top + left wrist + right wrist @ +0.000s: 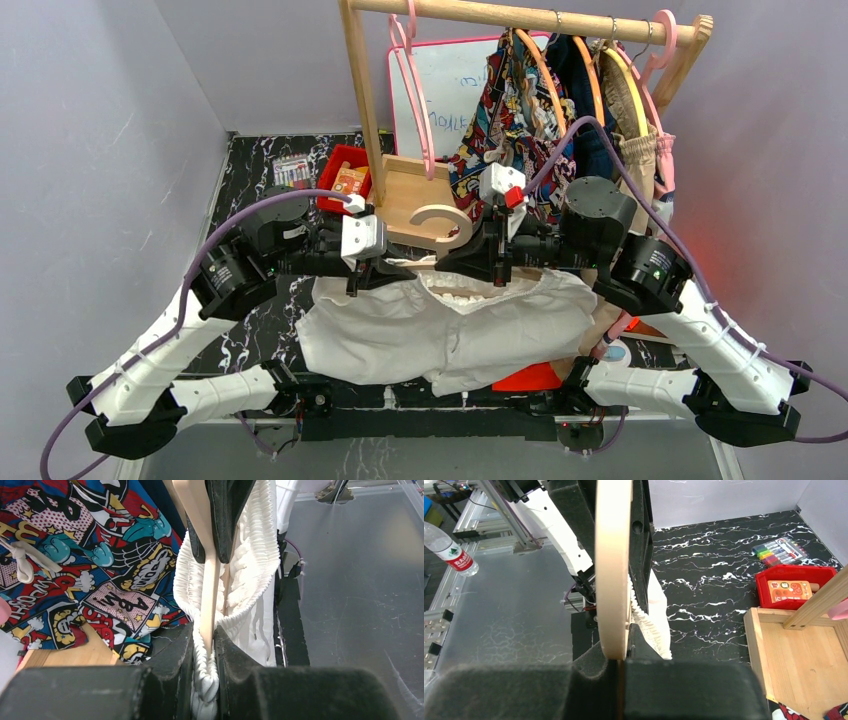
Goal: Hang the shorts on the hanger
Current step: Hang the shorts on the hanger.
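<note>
Over the surface [245,170], our left hand [204,647] pinches the shorts [430,330] at the waistband against the hanger [613,570], while our right hand [621,660] clamps the hanger's middle.

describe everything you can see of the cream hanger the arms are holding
The hanger is pale cream and smooth, perhaps plastic or painted wood, with a thick rounded hook and thin flat arms. It is held above the table, its hook pointing away from the arm bases toward the rack. The right gripper clamps the middle, at the base of the hook. The left gripper pinches one arm together with the gathered waistband of the white shorts, which drape below it.
</note>
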`<state>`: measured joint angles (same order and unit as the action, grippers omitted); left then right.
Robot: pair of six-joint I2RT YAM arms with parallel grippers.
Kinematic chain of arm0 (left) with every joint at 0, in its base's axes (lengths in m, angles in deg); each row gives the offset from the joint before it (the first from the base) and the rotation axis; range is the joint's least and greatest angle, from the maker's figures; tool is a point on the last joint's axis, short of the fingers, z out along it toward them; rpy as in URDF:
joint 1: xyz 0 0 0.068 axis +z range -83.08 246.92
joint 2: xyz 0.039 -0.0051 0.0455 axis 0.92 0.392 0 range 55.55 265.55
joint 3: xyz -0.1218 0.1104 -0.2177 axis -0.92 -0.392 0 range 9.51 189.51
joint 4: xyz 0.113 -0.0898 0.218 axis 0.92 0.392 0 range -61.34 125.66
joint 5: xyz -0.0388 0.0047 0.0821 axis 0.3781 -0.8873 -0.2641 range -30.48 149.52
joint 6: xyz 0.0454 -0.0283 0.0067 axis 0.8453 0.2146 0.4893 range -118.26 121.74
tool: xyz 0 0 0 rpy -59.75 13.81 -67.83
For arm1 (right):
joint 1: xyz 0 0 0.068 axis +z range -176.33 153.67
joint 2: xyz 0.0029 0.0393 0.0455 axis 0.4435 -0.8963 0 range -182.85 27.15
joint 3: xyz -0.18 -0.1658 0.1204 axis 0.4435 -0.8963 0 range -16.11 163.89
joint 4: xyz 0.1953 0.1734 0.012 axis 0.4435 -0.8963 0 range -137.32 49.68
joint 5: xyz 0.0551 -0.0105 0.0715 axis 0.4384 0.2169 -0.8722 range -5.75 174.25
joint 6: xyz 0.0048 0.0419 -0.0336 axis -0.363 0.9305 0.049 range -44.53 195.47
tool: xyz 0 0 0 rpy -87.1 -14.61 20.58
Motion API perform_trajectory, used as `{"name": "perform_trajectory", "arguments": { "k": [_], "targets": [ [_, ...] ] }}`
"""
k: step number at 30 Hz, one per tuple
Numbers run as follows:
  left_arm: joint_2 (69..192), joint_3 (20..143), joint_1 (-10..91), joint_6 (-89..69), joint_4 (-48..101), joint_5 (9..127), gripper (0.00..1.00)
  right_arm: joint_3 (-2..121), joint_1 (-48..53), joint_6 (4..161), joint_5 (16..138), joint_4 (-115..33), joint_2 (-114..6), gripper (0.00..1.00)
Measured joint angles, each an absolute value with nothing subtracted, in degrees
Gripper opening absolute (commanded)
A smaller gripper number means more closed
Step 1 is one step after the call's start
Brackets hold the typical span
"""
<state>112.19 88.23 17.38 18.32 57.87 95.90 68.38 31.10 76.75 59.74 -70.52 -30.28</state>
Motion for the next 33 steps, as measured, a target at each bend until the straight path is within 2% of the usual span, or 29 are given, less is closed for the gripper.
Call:
{"name": "perform_trajectory", "arguments": {
  "k": [1, 4, 5, 7, 9, 18, 24, 33],
  "targets": [
    [112.08, 88.23, 17.34, 18.34, 57.93, 95.92, 0.00, 68.38, 31.12, 76.75, 59.57, -70.52, -30.31, 0.07],
    [111.88, 88.21, 17.30, 18.32, 58.07, 95.79, 0.00, 68.38, 31.12, 76.94, 59.39, -70.39, -30.37, 0.41],
    [111.82, 88.21, 17.30, 18.32, 58.07, 95.53, 0.00, 68.38, 31.12, 77.20, 59.35, -70.30, -30.37, 0.49],
    [111.29, 87.93, 17.30, 18.43, 58.39, 94.15, 0.00, 68.40, 31.15, 77.62, 59.65, -70.12, -30.17, 0.58],
    [110.40, 87.44, 17.36, 18.45, 58.55, 92.40, 0.00, 68.40, 31.15, 77.97, 60.57, -70.10, -29.65, 0.63],
    [103.42, 83.66, 17.41, 18.45, 57.98, 85.49, 0.00, 68.38, 31.17, 80.22, 73.42, -70.30, -22.00, 0.66],
    [100.84, 83.23, 17.41, 18.43, 57.85, 81.41, 0.00, 69.08, 31.17, 82.32, 84.44, -70.54, -15.73, 0.62],
    [100.47, 83.05, 17.43, 18.19, 57.83, 79.51, 0.00, 70.65, 31.17, 84.77, 91.72, -74.73, -20.60, 0.57]
  ]
}}
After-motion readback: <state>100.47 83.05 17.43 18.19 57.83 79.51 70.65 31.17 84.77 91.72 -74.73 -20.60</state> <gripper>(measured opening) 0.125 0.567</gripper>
